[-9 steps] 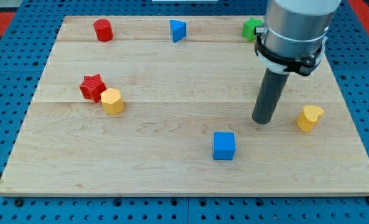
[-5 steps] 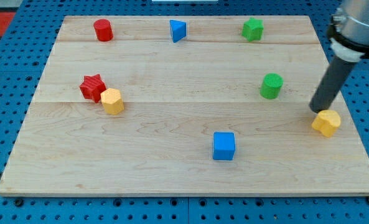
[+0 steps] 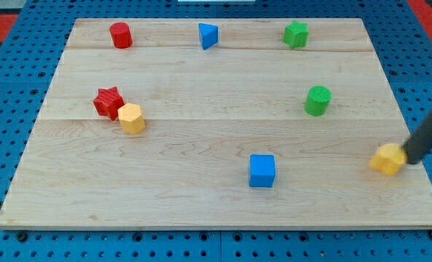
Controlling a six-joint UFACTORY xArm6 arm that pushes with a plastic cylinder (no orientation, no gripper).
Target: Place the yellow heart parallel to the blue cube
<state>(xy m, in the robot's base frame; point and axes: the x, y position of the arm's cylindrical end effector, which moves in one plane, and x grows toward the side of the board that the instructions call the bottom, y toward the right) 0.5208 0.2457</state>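
Now my tip (image 3: 411,161) touches the yellow heart (image 3: 387,159) at lower right of the bench (image 3: 201,211), level with the blue cube (image 3: 261,170). No jaws exist. Next, probably only fine nudging.

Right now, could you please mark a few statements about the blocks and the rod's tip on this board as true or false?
1. My tip is at the view's right side of the yellow heart. True.
2. The yellow heart lies to the view's left of the blue cube. False: it lies to the cube's right, near the board's right edge.
3. The red star touches the yellow hexagonal block. True, or so nearly that no gap shows.
4. The green cylinder stands between the blue cube and the yellow heart on one line. False: it stands higher in the view than both.
5. The blue triangular block sits near the board's top edge. True.
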